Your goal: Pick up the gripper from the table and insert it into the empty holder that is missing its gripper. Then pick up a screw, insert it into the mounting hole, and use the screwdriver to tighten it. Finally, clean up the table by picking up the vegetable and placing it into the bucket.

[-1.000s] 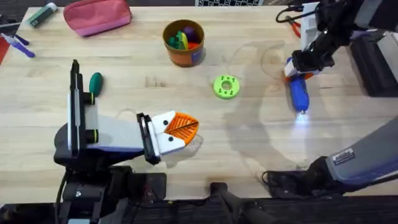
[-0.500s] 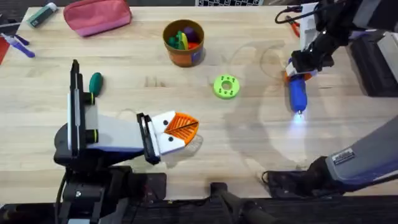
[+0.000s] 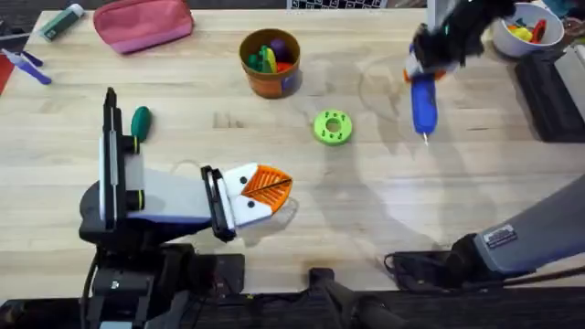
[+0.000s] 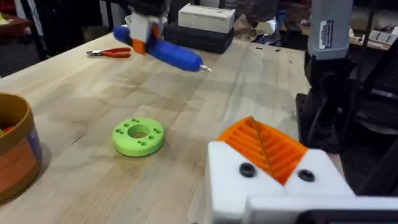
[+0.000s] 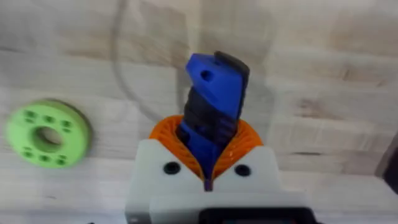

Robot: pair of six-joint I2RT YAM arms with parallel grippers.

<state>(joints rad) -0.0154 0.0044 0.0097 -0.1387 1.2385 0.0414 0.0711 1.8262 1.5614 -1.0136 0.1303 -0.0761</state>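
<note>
right gripper [image 3: 430, 68] clamps screwdriver [image 3: 422, 102] above table [image 3: 384, 210], bit down | left gripper [image 3: 265, 194] low near disc [image 3: 332, 127], finger gap unclear, holds nothing visible

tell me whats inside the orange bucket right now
The orange bucket holds colourful toy pieces: green, yellow, red and purple show at the rim. Anything deeper is covered by them and the wall. The dark green vegetable lies outside, on the table.

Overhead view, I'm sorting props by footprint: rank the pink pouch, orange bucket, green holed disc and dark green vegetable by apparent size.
1. Pink pouch
2. Orange bucket
3. Green holed disc
4. Dark green vegetable, narrower than the disc, though nearly as long.
</note>
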